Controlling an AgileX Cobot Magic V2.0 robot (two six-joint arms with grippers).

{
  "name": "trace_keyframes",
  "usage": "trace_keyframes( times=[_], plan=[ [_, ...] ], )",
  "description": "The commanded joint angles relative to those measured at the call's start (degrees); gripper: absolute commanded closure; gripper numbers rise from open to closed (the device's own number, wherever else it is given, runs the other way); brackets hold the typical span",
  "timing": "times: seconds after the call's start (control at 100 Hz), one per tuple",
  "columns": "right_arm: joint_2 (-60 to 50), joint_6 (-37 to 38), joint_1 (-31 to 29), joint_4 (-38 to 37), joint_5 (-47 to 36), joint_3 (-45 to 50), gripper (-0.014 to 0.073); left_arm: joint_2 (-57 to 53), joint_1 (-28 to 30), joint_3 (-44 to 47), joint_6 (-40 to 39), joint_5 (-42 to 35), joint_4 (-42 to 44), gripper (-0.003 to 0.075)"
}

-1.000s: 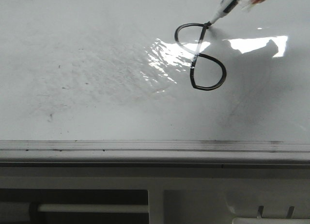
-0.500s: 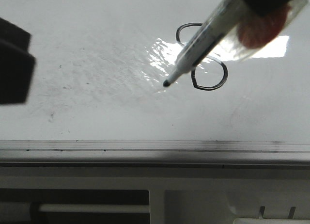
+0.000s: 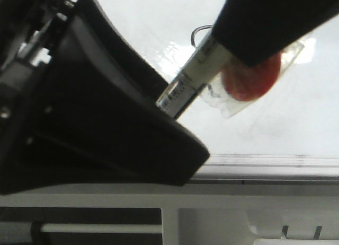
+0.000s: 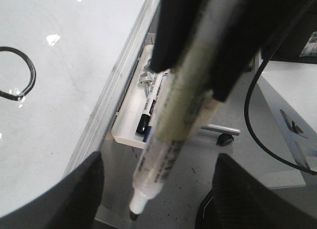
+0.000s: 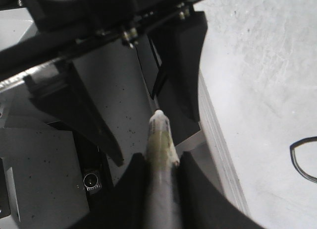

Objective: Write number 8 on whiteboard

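Note:
The number 8 is drawn in black on the whiteboard; only part of its top loop shows in the front view, the rest is hidden behind my right gripper. One loop also shows in the left wrist view and an edge of it in the right wrist view. My right gripper is shut on a marker, held off the board with its tip pointing down between the wide-open fingers of my left gripper. The marker touches neither left finger.
The board's silver-grey edge rail runs along its near side. Below it hangs a white tray with spare markers. A red disc in clear plastic sits by my right gripper. One big left finger blocks the front view's left half.
My right gripper lifted the marker off the finished 8 and brought it toward the board's near edge. My left gripper came up from the left and now stands open around the marker tip.

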Motion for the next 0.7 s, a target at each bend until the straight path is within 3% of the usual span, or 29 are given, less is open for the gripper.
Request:
trace_keyframes(
  times=[0.0,0.28,0.45,0.69],
  plan=[
    [-0.42,-1.0,0.14,0.56,-3.52,-1.93,0.0664,-0.24,-0.49,-2.45,0.19,-2.71,-1.0,0.0287],
    [-0.42,-1.0,0.24,1.33,-3.38,-1.8,0.0664,0.11,-0.49,-2.45,0.19,-4.46,-1.7,0.0483],
    [-0.42,-1.0,0.24,1.59,-3.38,-1.8,0.0664,0.11,-0.49,-2.45,0.19,-4.46,-2.21,0.0738],
    [-0.42,-1.0,0.24,1.62,-3.38,-1.8,0.0657,0.11,-0.49,-2.45,0.08,-4.25,-3.69,0.0741]
  ],
)
